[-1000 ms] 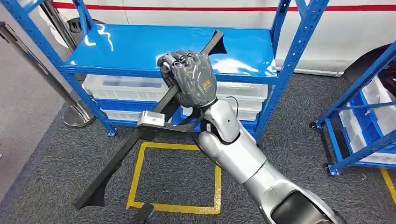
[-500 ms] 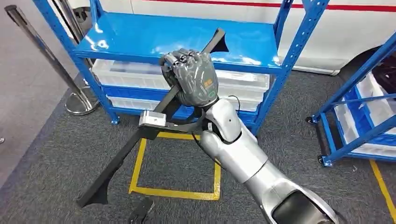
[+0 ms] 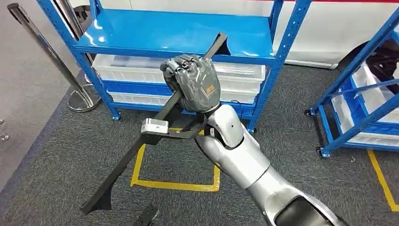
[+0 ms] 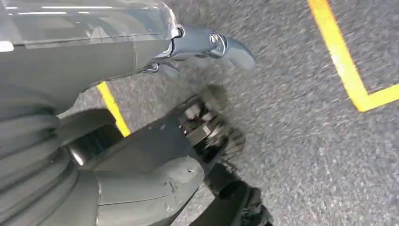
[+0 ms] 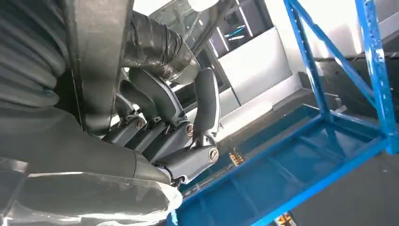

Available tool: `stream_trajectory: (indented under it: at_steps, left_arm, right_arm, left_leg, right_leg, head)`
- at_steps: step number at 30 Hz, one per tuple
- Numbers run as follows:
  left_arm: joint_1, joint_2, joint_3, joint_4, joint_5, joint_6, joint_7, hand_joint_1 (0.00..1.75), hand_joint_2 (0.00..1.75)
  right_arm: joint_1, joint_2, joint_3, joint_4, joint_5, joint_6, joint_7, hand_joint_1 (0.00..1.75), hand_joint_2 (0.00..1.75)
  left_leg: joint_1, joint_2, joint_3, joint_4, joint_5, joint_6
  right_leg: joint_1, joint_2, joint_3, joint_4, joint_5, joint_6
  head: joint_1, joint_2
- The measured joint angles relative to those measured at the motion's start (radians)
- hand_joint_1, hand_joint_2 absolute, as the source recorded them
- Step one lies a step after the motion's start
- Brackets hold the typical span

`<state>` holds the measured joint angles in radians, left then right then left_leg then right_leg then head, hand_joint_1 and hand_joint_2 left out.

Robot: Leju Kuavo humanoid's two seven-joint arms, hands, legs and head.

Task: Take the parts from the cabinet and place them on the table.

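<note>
Blue cabinet (image 3: 179, 35) behind held part (image 3: 155, 136)

left hand (image 4: 207, 136) fingers blurred | black part (image 3: 141, 155) middle hidden by right hand (image 3: 195, 84)

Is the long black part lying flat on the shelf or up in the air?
Up in the air, tilted. The right hand grips the black part near its upper end; its lower end hangs over the carpet, off the blue shelf.

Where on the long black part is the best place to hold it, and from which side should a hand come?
Probably on the straight bar above the side branch, where the right hand grips the long black part now. The bar there is narrow enough to wrap around. Come from the robot's side, across the bar, since the silver block and branch below would get in the way.
</note>
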<state>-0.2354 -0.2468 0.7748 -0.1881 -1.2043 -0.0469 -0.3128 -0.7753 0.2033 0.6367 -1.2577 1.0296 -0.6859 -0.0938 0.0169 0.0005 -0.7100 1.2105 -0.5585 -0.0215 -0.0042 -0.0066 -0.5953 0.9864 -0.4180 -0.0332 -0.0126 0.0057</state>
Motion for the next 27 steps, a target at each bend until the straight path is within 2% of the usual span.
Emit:
stream_trajectory:
  at_steps: [1,2,3,4,5,6,7,8,9,10,11,12,13,14,15,16,17,18,19,20,21,22,23,24,25,26,27]
  left_arm:
    - [0.002,0.002,0.000,0.000,0.000,0.000,-0.003,0.00,1.75]
    - [0.005,0.003,0.000,0.000,0.000,0.000,-0.005,0.00,1.75]
    - [0.007,0.005,0.000,0.000,0.000,0.000,-0.008,0.00,1.75]
    - [0.008,0.007,0.000,0.000,0.000,0.000,-0.009,0.00,1.75]
    - [0.009,0.009,0.000,0.000,0.000,0.000,-0.011,0.00,1.75]
    - [0.008,0.009,0.000,0.000,0.000,0.000,-0.011,0.00,1.75]
    - [0.007,0.008,0.000,0.000,0.000,0.000,-0.013,0.00,1.75]
    - [0.008,0.009,0.000,0.000,0.000,0.000,-0.013,0.00,1.75]
    - [0.010,0.010,0.000,0.000,0.000,0.000,-0.013,0.00,1.75]
    - [0.010,0.010,0.000,0.000,0.000,0.000,-0.013,0.00,1.75]
    - [0.012,0.010,0.000,0.000,0.000,0.000,-0.013,0.00,1.75]
    - [0.010,0.010,0.000,0.000,0.000,0.000,-0.013,0.00,1.75]
    - [0.010,0.010,0.000,0.000,0.000,0.000,-0.012,0.00,1.75]
    - [0.010,0.010,0.000,0.000,-0.001,0.000,-0.012,0.00,1.75]
    - [0.010,0.010,0.000,0.000,-0.002,0.000,-0.012,0.00,1.75]
    - [0.011,0.010,0.000,0.000,-0.003,0.000,-0.012,0.00,1.75]
    - [0.012,0.010,-0.001,0.000,-0.003,-0.002,-0.012,0.00,1.75]
    - [0.012,0.010,-0.001,0.000,-0.003,-0.003,-0.012,0.00,1.75]
    - [0.012,0.010,-0.001,0.000,-0.004,-0.003,-0.012,0.00,1.75]
    - [0.012,0.010,-0.001,0.000,-0.004,-0.003,-0.012,0.00,1.75]
    - [0.012,0.010,-0.001,0.000,-0.004,-0.003,-0.012,0.00,1.75]
    - [0.013,0.007,-0.001,0.000,-0.004,-0.004,-0.012,0.00,1.75]
    - [0.012,0.007,-0.001,0.000,-0.004,-0.004,-0.013,0.00,1.75]
    - [0.012,0.007,-0.001,0.000,-0.004,-0.006,-0.013,0.00,1.75]
    - [0.011,0.006,-0.001,0.000,-0.003,-0.006,-0.013,0.00,1.75]
    - [0.012,0.005,-0.002,0.000,-0.003,-0.006,-0.013,0.00,1.75]
    - [0.014,0.005,-0.001,0.000,-0.003,-0.007,-0.013,0.00,1.75]
  right_arm:
    - [0.007,0.000,0.000,-0.002,0.003,-0.002,0.000,1.75,1.75]
    - [0.017,0.000,0.000,-0.006,0.008,-0.002,0.000,1.75,1.75]
    - [0.026,0.000,0.000,-0.011,0.014,-0.003,0.000,1.75,1.75]
    - [0.033,0.000,0.000,-0.016,0.017,-0.003,0.000,1.75,1.75]
    - [0.035,0.000,0.000,-0.020,0.017,-0.003,0.000,1.75,1.75]
    - [0.035,0.000,0.000,-0.026,0.017,-0.003,0.000,1.75,1.75]
    - [0.036,0.000,0.000,-0.032,0.017,-0.003,0.000,1.75,1.75]
    - [0.038,0.000,0.000,-0.037,0.017,-0.003,0.000,1.75,1.75]
    - [0.038,0.000,0.000,-0.039,0.017,-0.004,0.000,1.75,1.75]
    - [0.039,0.000,0.000,-0.040,0.018,-0.006,0.000,1.75,1.75]
    - [0.042,0.000,0.000,-0.042,0.024,-0.006,0.000,1.75,1.75]
    - [0.045,-0.002,0.000,-0.042,0.031,-0.007,0.000,1.75,1.75]
    - [0.048,-0.002,0.000,-0.047,0.039,-0.008,0.000,1.75,1.75]
    - [0.051,-0.002,0.000,-0.053,0.045,-0.009,-0.002,1.75,1.75]
    - [0.056,-0.002,0.000,-0.058,0.053,-0.009,-0.005,1.75,1.75]
    - [0.063,-0.002,0.000,-0.062,0.057,-0.009,-0.006,1.75,1.75]
    - [0.070,-0.002,-0.001,-0.064,0.061,-0.009,-0.006,1.75,1.75]
    - [0.076,-0.002,-0.002,-0.064,0.063,-0.009,-0.006,1.75,1.75]
    - [0.082,-0.002,-0.003,-0.066,0.066,-0.009,-0.006,1.75,1.75]
    - [0.085,-0.002,-0.003,-0.068,0.067,-0.009,-0.006,1.75,1.75]
    - [0.085,-0.002,-0.003,-0.071,0.068,-0.009,-0.006,1.75,1.75]
    - [0.085,-0.001,-0.003,-0.078,0.068,-0.009,-0.006,1.75,1.75]
    - [0.084,0.000,-0.003,-0.084,0.068,-0.010,-0.008,1.75,1.75]
    - [0.083,0.000,-0.003,-0.085,0.068,-0.010,-0.008,1.75,1.75]
    - [0.082,0.000,-0.004,-0.085,0.068,-0.010,-0.008,1.75,1.75]
    - [0.083,0.000,-0.004,-0.085,0.068,-0.010,-0.008,1.75,1.75]
    - [0.084,-0.001,-0.004,-0.083,0.067,-0.010,-0.008,1.75,1.75]
  left_leg:
    - [0.002,0.000,-0.007,0.055,-0.019,-0.006]
    - [0.006,0.000,-0.003,0.084,-0.010,-0.012]
    - [0.010,0.000,0.017,0.074,0.021,-0.018]
    - [0.016,0.001,0.055,0.027,0.061,-0.024]
    - [0.023,0.001,0.111,-0.056,0.095,-0.034]
    - [0.026,-0.001,0.152,-0.136,0.073,-0.048]
    - [0.014,-0.007,0.182,-0.175,0.047,-0.046]
    - [0.013,-0.011,0.170,-0.165,0.053,-0.023]
    - [0.013,-0.011,0.166,-0.168,0.054,-0.019]
    - [0.008,-0.013,0.160,-0.160,0.059,-0.010]
    - [0.007,-0.010,0.151,-0.166,0.070,0.006]
    - [0.013,-0.002,0.145,-0.171,0.084,0.023]
    - [0.010,-0.002,0.129,-0.173,0.099,0.035]
    - [0.006,-0.002,0.114,-0.173,0.111,0.044]
    - [0.004,-0.001,0.097,-0.173,0.123,0.046]
    - [-0.001,0.000,0.079,-0.172,0.137,0.049]
    - [-0.006,0.001,0.062,-0.171,0.150,0.050]
    - [-0.010,0.001,0.046,-0.171,0.163,0.051]
    - [-0.015,0.001,0.029,-0.171,0.176,0.051]
    - [-0.019,0.001,0.013,-0.171,0.189,0.051]
    - [-0.022,0.000,0.000,-0.171,0.202,0.051]
    - [-0.023,-0.001,-0.006,-0.170,0.212,0.048]
    - [-0.023,0.000,-0.008,-0.172,0.223,0.043]
    - [-0.017,0.001,-0.008,-0.184,0.242,0.037]
    - [-0.011,0.002,-0.008,-0.197,0.258,0.031]
    - [-0.011,0.001,-0.009,-0.206,0.274,0.026]
    - [-0.011,-0.002,-0.017,-0.210,0.266,0.020]
  right_leg:
    - [0.000,-0.002,-0.011,0.004,0.007,0.001]
    - [-0.003,-0.005,-0.023,0.010,0.012,0.004]
    - [-0.006,-0.005,-0.037,0.017,0.017,0.008]
    - [-0.011,-0.006,-0.052,0.028,0.021,0.014]
    - [-0.018,-0.006,-0.071,0.043,0.025,0.020]
    - [-0.021,-0.006,-0.087,0.058,0.029,0.026]
    - [-0.016,-0.004,-0.101,0.066,0.033,0.033]
    - [-0.015,-0.003,-0.102,0.066,0.042,0.042]
    - [-0.014,-0.003,-0.103,0.066,0.050,0.046]
    - [-0.014,-0.003,-0.104,0.061,0.061,0.054]
    - [-0.015,0.000,-0.108,0.057,0.072,0.062]
    - [-0.022,0.005,-0.118,0.069,0.043,0.065]
    - [-0.018,0.005,-0.129,0.105,-0.021,0.065]
    - [-0.020,0.005,-0.143,0.166,-0.087,0.064]
    - [-0.017,0.005,-0.157,0.237,-0.144,0.063]
    - [-0.015,0.005,-0.166,0.313,-0.182,0.062]
    - [-0.014,0.005,-0.164,0.363,-0.179,0.059]
    - [-0.012,0.005,-0.148,0.377,-0.147,0.053]
    - [-0.008,0.005,-0.114,0.355,-0.102,0.045]
    - [-0.003,0.006,-0.067,0.307,-0.071,0.033]
    - [0.005,0.007,0.000,0.226,-0.070,0.017]
    - [0.013,0.007,0.074,0.130,-0.119,0.002]
    - [0.015,0.005,0.129,0.029,-0.158,0.004]
    - [0.023,0.007,0.117,0.033,-0.146,0.009]
    - [0.028,0.007,0.111,0.032,-0.132,0.006]
    - [0.029,0.007,0.108,0.016,-0.116,0.002]
    - [0.014,-0.002,0.102,0.001,-0.094,-0.003]
  head:
    - [-0.002,0.000]
    - [0.000,0.000]
    - [-0.002,0.000]
    - [-0.001,0.000]
    - [-0.001,0.000]
    - [-0.002,0.000]
    - [-0.002,0.000]
    - [0.000,0.000]
    - [0.000,0.000]
    - [0.000,0.000]
    - [0.000,0.000]
    - [0.000,0.000]
    - [0.002,0.000]
    - [0.001,0.000]
    - [0.001,0.000]
    - [0.001,0.000]
    - [0.001,0.000]
    - [0.001,0.000]
    - [0.001,0.000]
    - [0.001,0.000]
    - [0.000,0.000]
    - [0.000,0.000]
    - [0.000,0.000]
    - [0.000,0.000]
    - [0.001,0.000]
    - [0.001,0.000]
    - [0.001,0.000]
